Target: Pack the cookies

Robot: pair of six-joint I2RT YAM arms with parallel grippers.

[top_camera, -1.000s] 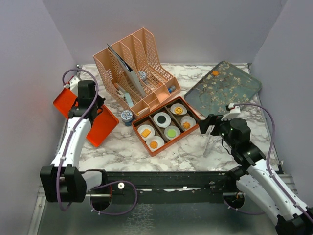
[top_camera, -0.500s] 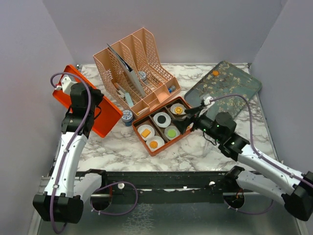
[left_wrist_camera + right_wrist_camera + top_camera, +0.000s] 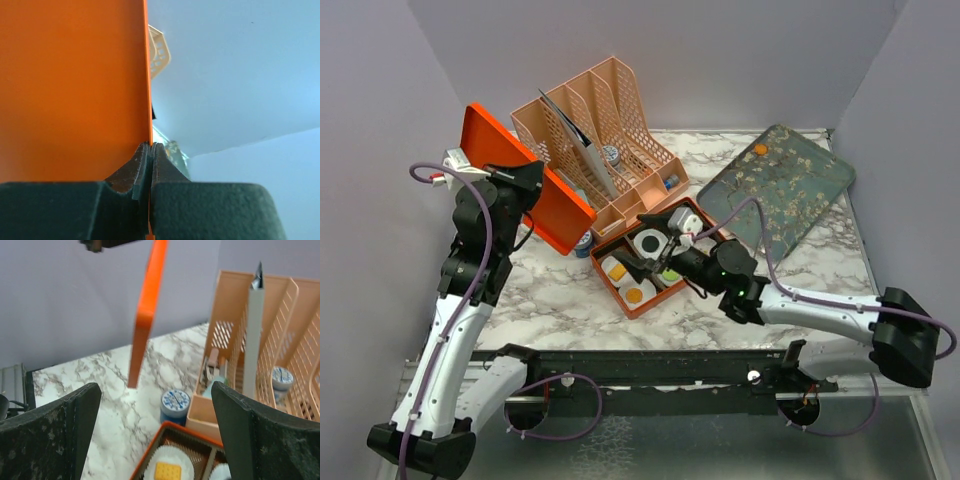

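Note:
The cookies sit in white paper cups inside an orange compartment box (image 3: 638,311): a yellow-orange square (image 3: 617,272) (image 3: 167,471), an orange round (image 3: 634,295) and a black round (image 3: 650,241). My right arm partly hides a light-green round and covers the others. One orange round (image 3: 760,149) lies on the floral board. My left gripper (image 3: 528,180) (image 3: 150,147) is shut on the edge of the box's flat orange lid (image 3: 560,210) (image 3: 75,85) (image 3: 147,305), holding it tilted in the air left of the box. Over the box hovers my right gripper (image 3: 638,268) (image 3: 155,390), open with nothing between its fingers.
A peach mesh desk organiser (image 3: 605,130) (image 3: 260,340) stands right behind the box. A small blue-and-white tin (image 3: 582,243) (image 3: 175,402) sits at the box's left corner, under the lid. The floral board (image 3: 780,185) lies at the back right. Walls close three sides.
My left arm has lifted the lid off the table and carried it up and right toward the box. My right arm has swung left from the table's right side to over the box.

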